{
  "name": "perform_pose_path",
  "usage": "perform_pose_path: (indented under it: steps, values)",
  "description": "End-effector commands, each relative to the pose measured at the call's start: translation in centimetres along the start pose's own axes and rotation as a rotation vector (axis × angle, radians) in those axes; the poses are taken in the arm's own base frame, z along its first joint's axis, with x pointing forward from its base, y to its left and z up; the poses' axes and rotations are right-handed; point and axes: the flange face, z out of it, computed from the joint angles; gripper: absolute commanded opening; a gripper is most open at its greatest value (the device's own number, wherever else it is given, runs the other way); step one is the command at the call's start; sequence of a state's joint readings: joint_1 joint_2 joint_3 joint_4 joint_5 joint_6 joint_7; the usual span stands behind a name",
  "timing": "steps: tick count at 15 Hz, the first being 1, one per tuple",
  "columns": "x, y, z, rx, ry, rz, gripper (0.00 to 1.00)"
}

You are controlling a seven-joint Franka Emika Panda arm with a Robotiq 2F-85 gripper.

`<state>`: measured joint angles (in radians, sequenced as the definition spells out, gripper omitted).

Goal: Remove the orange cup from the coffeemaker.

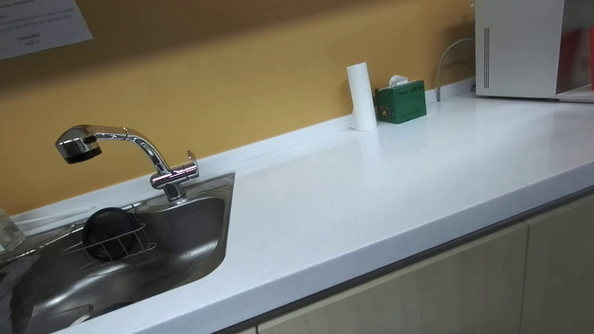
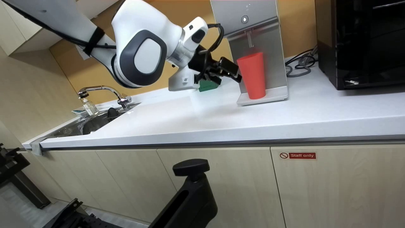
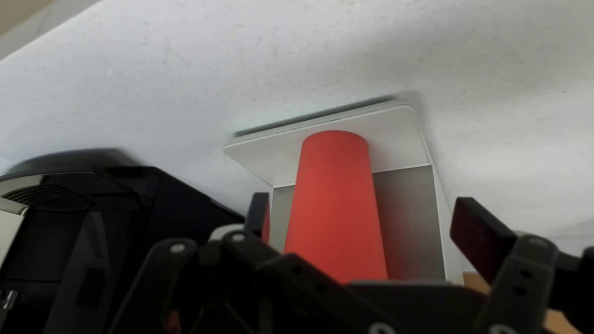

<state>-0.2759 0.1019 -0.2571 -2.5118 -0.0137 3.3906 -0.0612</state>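
The orange cup (image 2: 254, 76) stands on the base ledge of the coffeemaker (image 2: 273, 60), below its spout, leaning slightly in this tilted view. In an exterior view only a sliver of the cup (image 1: 592, 60) shows at the right edge, beside the coffeemaker's flat side (image 1: 517, 51). My gripper (image 2: 229, 75) is just beside the cup, at about its upper half. In the wrist view the gripper (image 3: 369, 223) is open, with the cup (image 3: 335, 199) lying between the lines of its two fingers, nearer the left one. Neither finger visibly touches it. The cup's rim is hidden behind the gripper body there.
A black appliance (image 2: 367, 47) stands beside the coffeemaker, with cables (image 2: 302, 63) between them. A green tissue box (image 1: 408, 103) and a white paper roll (image 1: 362, 97) stand by the wall. A sink (image 1: 185, 232) with a faucet (image 1: 144, 144) is farther along the white counter (image 2: 177, 114).
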Motion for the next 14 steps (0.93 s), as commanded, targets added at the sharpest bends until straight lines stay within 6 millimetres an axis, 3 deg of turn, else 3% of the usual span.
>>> perform_pose_path:
  steps: [1, 3, 4, 14]
  values:
    - [-0.6, 0.1, 1.5, -0.016, 0.027, 0.035, 1.00]
    - [-1.1, 0.0, 2.3, -0.021, 0.041, 0.036, 1.00]
    - [0.2, 0.2, 2.1, -0.024, 0.040, 0.042, 1.00]
    - [1.8, -0.1, 4.2, -0.017, 0.054, 0.091, 1.00]
